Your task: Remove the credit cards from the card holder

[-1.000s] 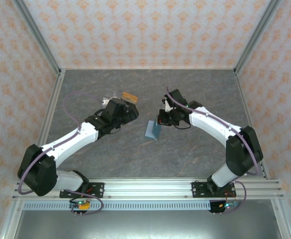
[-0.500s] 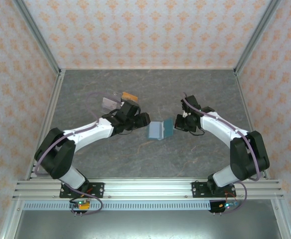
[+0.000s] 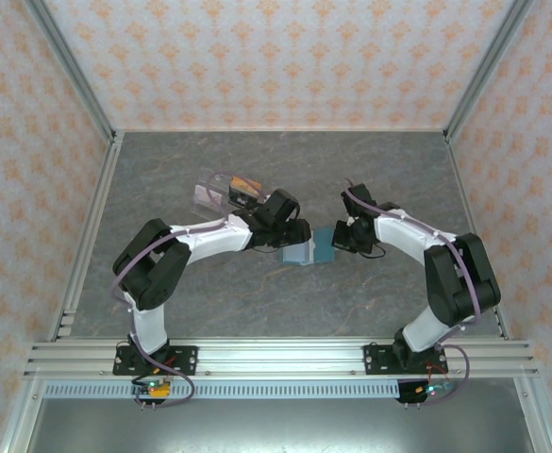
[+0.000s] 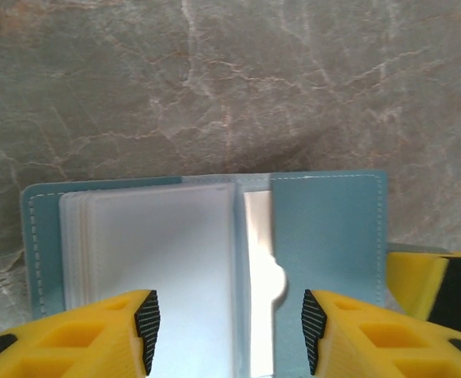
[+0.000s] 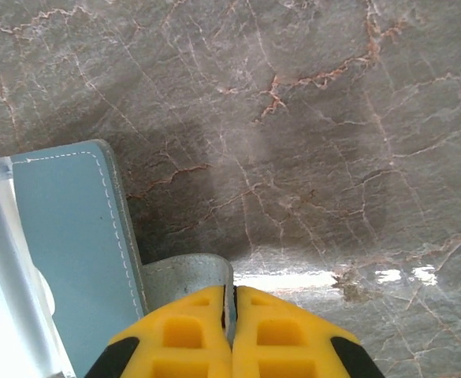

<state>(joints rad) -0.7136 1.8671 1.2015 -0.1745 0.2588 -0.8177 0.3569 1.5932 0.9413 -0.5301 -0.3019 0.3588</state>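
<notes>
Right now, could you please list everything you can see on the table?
table: one, grey marble, under everything
card holder: one, teal, open, centre
clear sleeves: stack, translucent white, on holder's left half
pale card: one edge, whitish, holder's right pocket
clear tray: one, transparent, back left
orange-brown card: one, by tray's right end
left hand: one, yellow fingers, open over holder
right hand: one, yellow fingers, shut on holder's right edge
</notes>
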